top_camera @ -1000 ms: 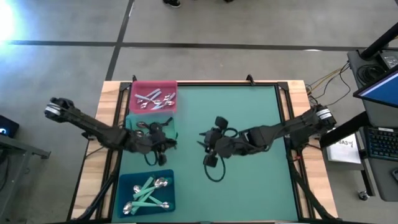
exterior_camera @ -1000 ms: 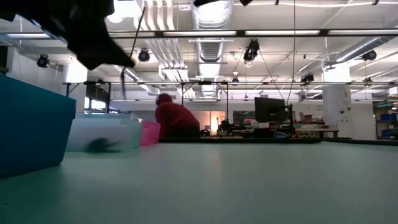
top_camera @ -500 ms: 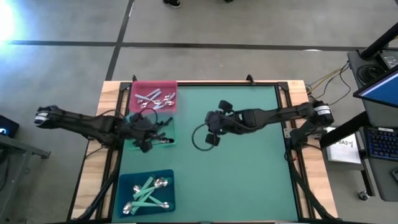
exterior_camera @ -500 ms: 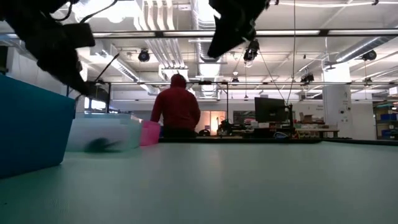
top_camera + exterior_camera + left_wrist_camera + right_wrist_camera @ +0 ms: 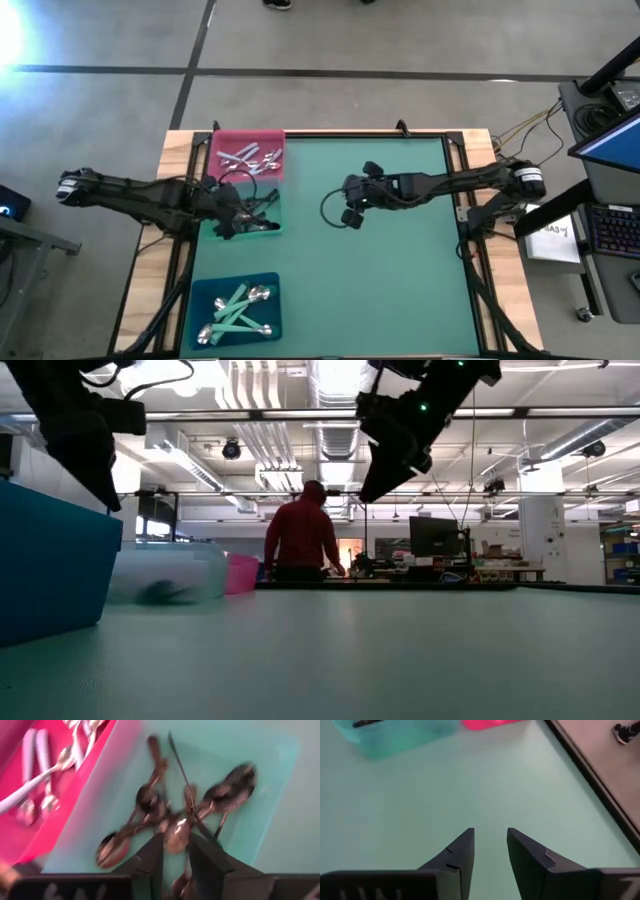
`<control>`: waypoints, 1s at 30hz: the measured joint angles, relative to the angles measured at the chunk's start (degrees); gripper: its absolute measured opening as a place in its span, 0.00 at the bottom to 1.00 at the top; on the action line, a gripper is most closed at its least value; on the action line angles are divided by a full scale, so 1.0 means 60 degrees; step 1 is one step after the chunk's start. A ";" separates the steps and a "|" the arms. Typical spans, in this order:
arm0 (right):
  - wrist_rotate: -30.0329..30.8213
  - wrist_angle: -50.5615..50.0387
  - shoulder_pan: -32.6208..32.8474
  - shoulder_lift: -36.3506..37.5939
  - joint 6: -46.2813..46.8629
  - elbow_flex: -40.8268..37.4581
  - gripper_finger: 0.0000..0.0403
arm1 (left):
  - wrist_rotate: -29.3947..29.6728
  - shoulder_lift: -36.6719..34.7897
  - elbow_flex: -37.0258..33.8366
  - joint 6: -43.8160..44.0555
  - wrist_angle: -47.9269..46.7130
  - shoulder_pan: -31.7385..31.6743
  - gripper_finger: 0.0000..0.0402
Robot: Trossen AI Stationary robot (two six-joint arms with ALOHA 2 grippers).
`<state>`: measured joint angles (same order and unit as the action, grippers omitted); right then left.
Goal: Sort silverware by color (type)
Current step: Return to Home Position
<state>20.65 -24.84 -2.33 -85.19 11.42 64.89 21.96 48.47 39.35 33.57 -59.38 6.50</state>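
Note:
The silverware lies sorted in three trays along the table's left side. Pale lavender-handled pieces (image 5: pixel 248 157) fill the pink tray (image 5: pixel 215 140). Black-handled spoons (image 5: pixel 165 815) lie criss-crossed in the green tray (image 5: pixel 272 226). Mint-handled spoons (image 5: pixel 237 308) sit in the blue tray (image 5: pixel 200 290). My left gripper (image 5: pixel 175 837) hangs open just above the green tray's pile (image 5: pixel 250 213); whether a fingertip touches a spoon cannot be told. My right gripper (image 5: pixel 346 200) is open and empty above the bare table middle (image 5: pixel 490 831).
The green mat (image 5: pixel 400 280) spreads right of the trays, with wooden table edges around it. In the low view the blue tray's wall (image 5: pixel 50 560) stands near on the left. A person in a red top (image 5: pixel 305 540) stands in the room beyond the table.
My left gripper has moved from the green tray's near edge toward the far edge, over its middle. My right gripper has drawn back from the table's centre toward the far and right edges, staying open. The person in red behind the table has stood up and stepped right.

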 joint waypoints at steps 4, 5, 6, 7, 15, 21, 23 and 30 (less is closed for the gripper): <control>0.0034 0.1228 -0.0030 0.1072 -0.0007 -0.1214 0.25 | 0.0000 0.0462 0.0410 0.0155 -0.0513 0.0000 0.24; 0.0025 0.1648 -0.0028 0.1395 -0.0007 -0.1563 0.25 | 0.0003 0.0543 0.0473 0.0230 -0.0469 0.0000 0.25; 0.0023 0.2127 -0.0024 0.1746 -0.0007 -0.1959 0.25 | 0.0041 0.0593 0.0527 0.0268 -0.0289 0.0006 0.26; 0.0014 0.2662 -0.0021 0.2082 -0.0003 -0.2364 0.25 | 0.0168 0.0613 0.0568 0.0283 -0.0061 0.0009 0.27; -0.0974 0.6330 -0.0010 0.3933 0.0088 -0.5097 0.24 | 0.0488 0.0213 0.0230 -0.0080 0.2285 0.0061 0.28; -0.0914 0.6776 -0.0040 0.4210 -0.0090 -0.6085 0.24 | 0.0503 -0.0374 -0.0033 -0.0169 0.3432 0.0300 0.28; -0.0608 0.6768 -0.0063 0.4266 -0.0082 -0.6422 0.24 | 0.0506 -0.0582 -0.0098 -0.0147 0.3616 0.0501 0.28; -0.0090 0.7240 -0.0116 0.4273 0.0735 -0.7493 0.24 | 0.0644 -0.1319 -0.0654 0.0220 0.3991 0.1659 0.28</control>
<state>20.11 18.60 -3.03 -59.55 15.83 19.94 25.82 40.56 35.43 34.89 -35.44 16.46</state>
